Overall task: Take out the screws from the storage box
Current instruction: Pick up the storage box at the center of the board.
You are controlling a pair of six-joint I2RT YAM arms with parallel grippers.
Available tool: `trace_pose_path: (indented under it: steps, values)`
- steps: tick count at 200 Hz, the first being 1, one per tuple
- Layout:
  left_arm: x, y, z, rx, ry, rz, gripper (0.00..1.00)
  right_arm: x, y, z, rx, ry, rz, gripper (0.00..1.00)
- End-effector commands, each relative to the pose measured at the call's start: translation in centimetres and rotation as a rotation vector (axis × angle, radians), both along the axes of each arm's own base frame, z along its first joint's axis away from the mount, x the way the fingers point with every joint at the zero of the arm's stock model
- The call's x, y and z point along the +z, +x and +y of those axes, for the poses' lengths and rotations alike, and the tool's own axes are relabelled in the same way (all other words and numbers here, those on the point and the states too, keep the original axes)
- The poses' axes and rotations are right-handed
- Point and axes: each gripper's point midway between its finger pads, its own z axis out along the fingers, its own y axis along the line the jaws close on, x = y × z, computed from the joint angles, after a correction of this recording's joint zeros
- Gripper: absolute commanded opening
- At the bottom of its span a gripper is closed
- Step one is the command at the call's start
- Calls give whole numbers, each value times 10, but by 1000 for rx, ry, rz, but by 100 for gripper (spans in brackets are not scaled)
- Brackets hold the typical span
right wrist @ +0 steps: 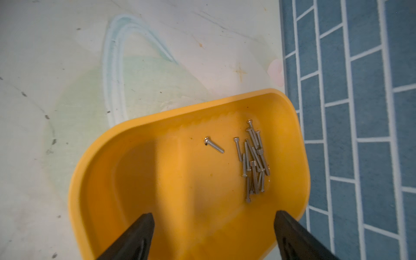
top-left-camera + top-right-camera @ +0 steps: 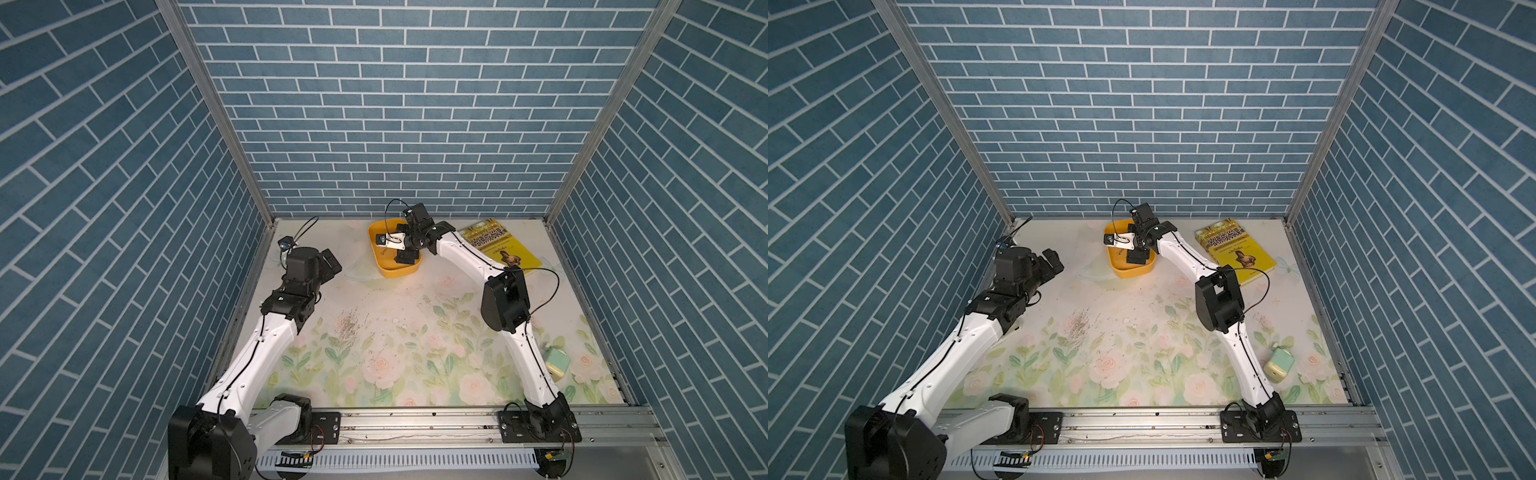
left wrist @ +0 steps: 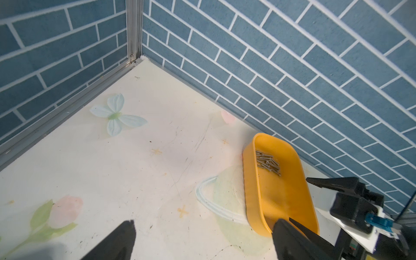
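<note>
Now the right tool (image 1: 213,215) hangs wide apart, empty, over the storage box (image 1: 157,175), screws (image 1: 253,162) inside; left tool (image 3: 204,221) gapes too.

A yellow book (image 2: 500,249) with a brown figure on its cover lies flat near the back right corner of the table (image 2: 415,299), which carries a pale flower print. A small pale green block (image 2: 1279,364) rests near the right edge. Fine dark speckle marks (image 2: 349,326) lie left of centre. Blue brick-pattern walls (image 2: 395,104) stand on three sides.
</note>
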Motion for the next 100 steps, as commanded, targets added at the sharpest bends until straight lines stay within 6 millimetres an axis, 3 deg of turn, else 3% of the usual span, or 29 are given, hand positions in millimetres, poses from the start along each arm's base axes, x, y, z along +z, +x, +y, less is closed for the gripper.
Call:
trace_pose_path:
  steps: [1,50,83,100]
  values:
    - [11,1,-2,-8,-8,-20,100,26,-25,2,90,29,31,87]
    - [10,1,-2,-7,-3,-19,100,27,-55,-5,148,53,112,86]
    - [8,2,-2,-6,-1,-15,100,38,-63,-6,169,80,108,86]
    - [8,3,-4,-18,-5,-12,100,29,-64,-8,165,68,128,86]
